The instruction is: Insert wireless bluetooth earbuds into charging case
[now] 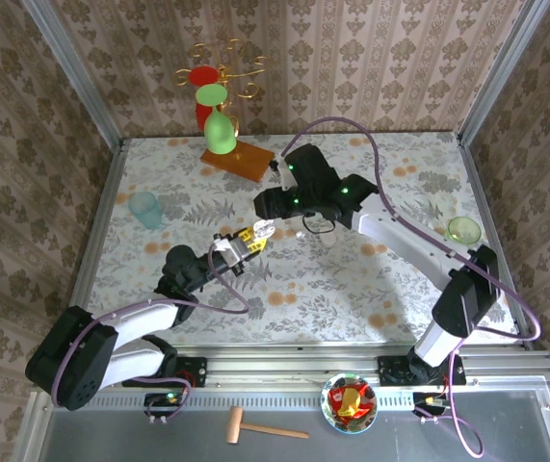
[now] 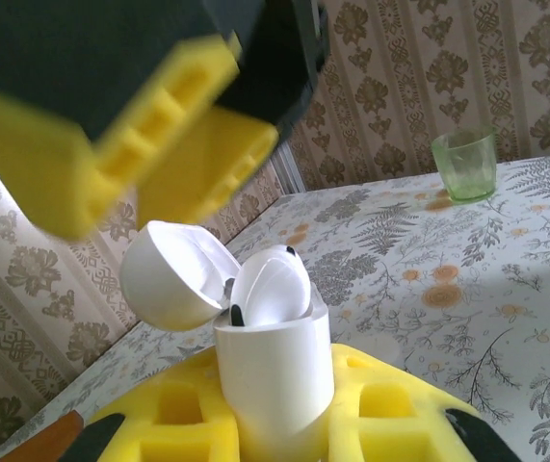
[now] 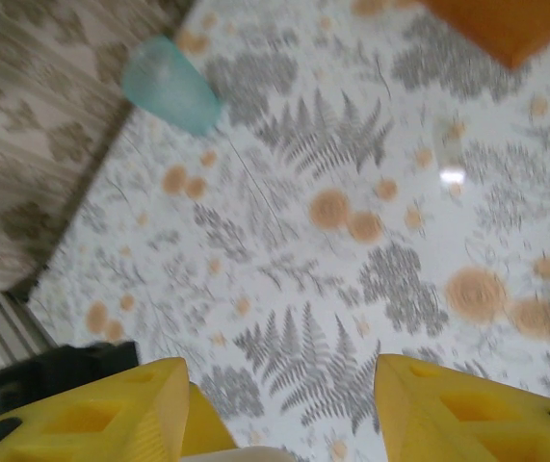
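My left gripper [image 2: 275, 423] is shut on a white charging case [image 2: 276, 371] and holds it upright. The case's lid [image 2: 167, 277] is swung open to the left. A white earbud [image 2: 273, 287] sits in the case's mouth, its rounded top standing above the rim. My right gripper [image 2: 183, 144] hovers just above the case, and its yellow fingers [image 3: 91, 419] stand apart with bare table between them. In the top view the two grippers meet mid-table, left [image 1: 244, 243] and right [image 1: 268, 227], with the case [image 1: 260, 234] between them.
A teal cup [image 1: 145, 208] stands at the left and a green cup [image 1: 463, 229] at the right edge. An orange-based stand [image 1: 237, 157] with red and green glasses is at the back. A candy bowl [image 1: 349, 401] and a wooden hammer [image 1: 263, 428] lie on the near ledge.
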